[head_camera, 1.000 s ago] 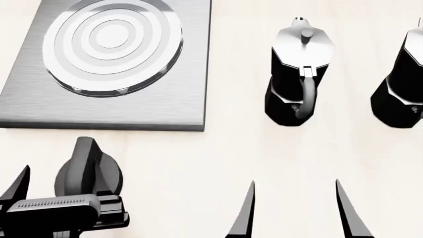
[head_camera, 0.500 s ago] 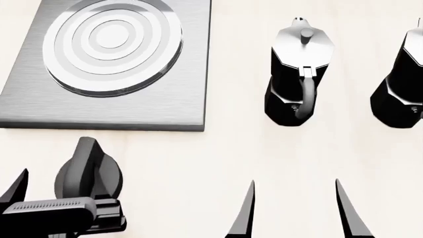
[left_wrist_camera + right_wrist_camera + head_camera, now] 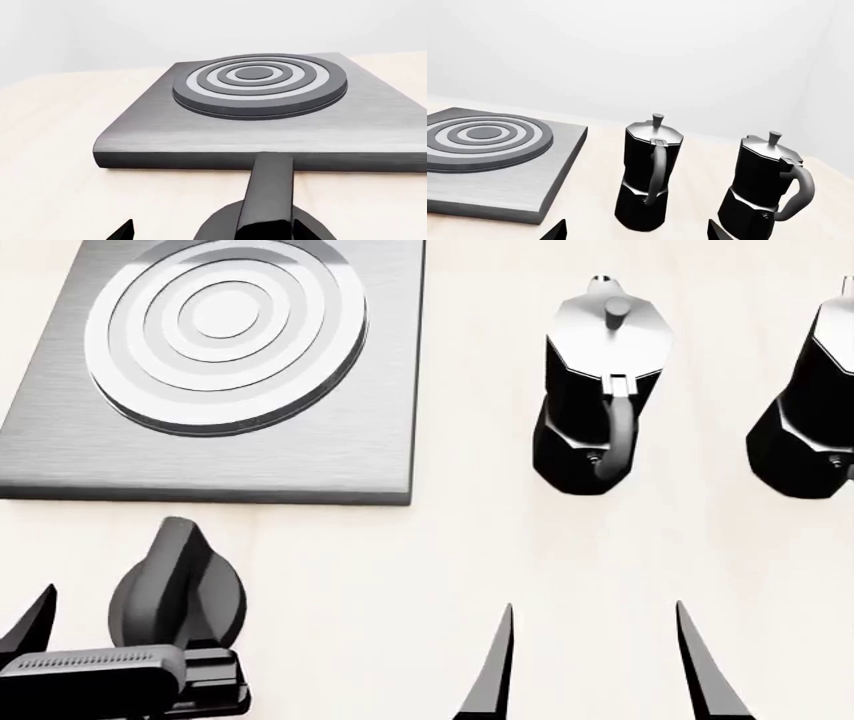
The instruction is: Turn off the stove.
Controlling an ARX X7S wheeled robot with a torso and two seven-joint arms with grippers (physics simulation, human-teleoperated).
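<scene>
Stove brushed-grey square, ringed burner | knob black, ridged, round

Glossy black tapered fingers; ribbed dark-grey left gripper housing.

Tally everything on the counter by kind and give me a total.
Stove plate: 1
Knob: 1
Moka pots: 2
Total: 4
</scene>
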